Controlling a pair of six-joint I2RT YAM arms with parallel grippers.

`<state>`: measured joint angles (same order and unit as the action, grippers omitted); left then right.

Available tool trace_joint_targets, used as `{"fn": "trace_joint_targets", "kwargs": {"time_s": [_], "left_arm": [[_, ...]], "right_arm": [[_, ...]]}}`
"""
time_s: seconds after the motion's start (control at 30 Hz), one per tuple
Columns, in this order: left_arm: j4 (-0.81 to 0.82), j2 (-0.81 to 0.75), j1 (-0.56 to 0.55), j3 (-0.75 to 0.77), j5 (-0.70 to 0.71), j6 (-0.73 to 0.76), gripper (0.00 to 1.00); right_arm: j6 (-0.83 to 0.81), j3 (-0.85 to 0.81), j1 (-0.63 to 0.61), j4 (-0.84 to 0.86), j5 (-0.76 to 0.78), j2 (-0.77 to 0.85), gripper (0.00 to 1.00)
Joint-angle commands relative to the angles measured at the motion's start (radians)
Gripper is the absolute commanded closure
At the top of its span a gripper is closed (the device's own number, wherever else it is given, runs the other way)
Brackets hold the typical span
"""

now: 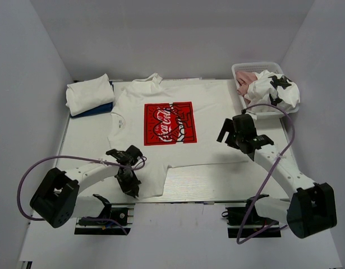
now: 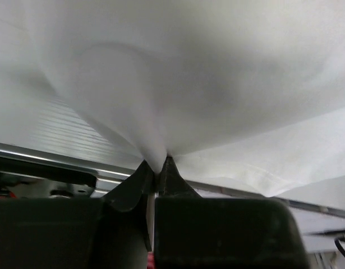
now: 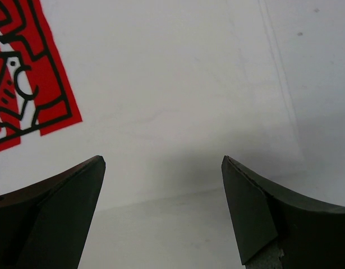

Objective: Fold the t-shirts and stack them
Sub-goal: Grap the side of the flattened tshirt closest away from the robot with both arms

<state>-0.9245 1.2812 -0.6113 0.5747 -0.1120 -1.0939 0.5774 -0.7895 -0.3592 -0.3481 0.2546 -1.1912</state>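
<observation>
We see the white t-shirt with the red chest print (image 1: pixel 206 120) lying spread flat on the table (image 1: pixel 217 185). Our left gripper (image 2: pixel 156 168) is clamped on a pinch of its near sleeve, the cloth fanning out from the jaws. Our right gripper (image 3: pixel 164 163) hovers spread wide over the shirt's right side, holding nothing. Far left, a folded white tee (image 1: pixel 89 93) sits on a blue one (image 1: pixel 104 108); the far-right basket (image 1: pixel 248 66) holds a pink tee (image 1: pixel 245 79) and a black-patched white one (image 1: pixel 276 88).
</observation>
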Motion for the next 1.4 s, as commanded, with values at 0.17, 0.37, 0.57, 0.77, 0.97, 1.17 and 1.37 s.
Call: {"fn": "trace_joint_targets", "kwargs": {"time_s": [0.17,0.37,0.57,0.77,0.97,1.17,1.37], "left_arm": [[-0.123,-0.203,-0.001,0.036,0.164,0.0,1.0],[-0.148,-0.244,-0.001,0.004,0.134,0.02,1.0],[-0.091,-0.267,-0.001,-0.042,0.075,0.011,1.0],[-0.089,-0.299,-0.001,-0.064,0.067,0.002,0.95],[-0.089,-0.347,-0.001,-0.085,0.041,-0.02,0.93],[-0.044,-0.365,-0.001,-0.065,0.003,-0.008,0.9],[0.053,-0.297,0.01,0.034,0.003,0.052,0.89]], "right_arm": [[0.082,0.113,0.029,-0.267,0.112,0.151,0.1],[0.114,0.21,0.06,-0.135,0.095,0.134,0.1],[0.111,0.196,0.092,-0.032,0.087,0.018,0.1],[0.088,0.203,0.114,0.021,-0.047,-0.084,0.26],[0.099,0.328,0.117,-0.028,-0.078,0.019,0.73],[0.078,0.355,0.112,-0.086,-0.112,0.18,1.0],[0.026,0.257,0.109,-0.062,-0.135,0.125,1.0]]}}
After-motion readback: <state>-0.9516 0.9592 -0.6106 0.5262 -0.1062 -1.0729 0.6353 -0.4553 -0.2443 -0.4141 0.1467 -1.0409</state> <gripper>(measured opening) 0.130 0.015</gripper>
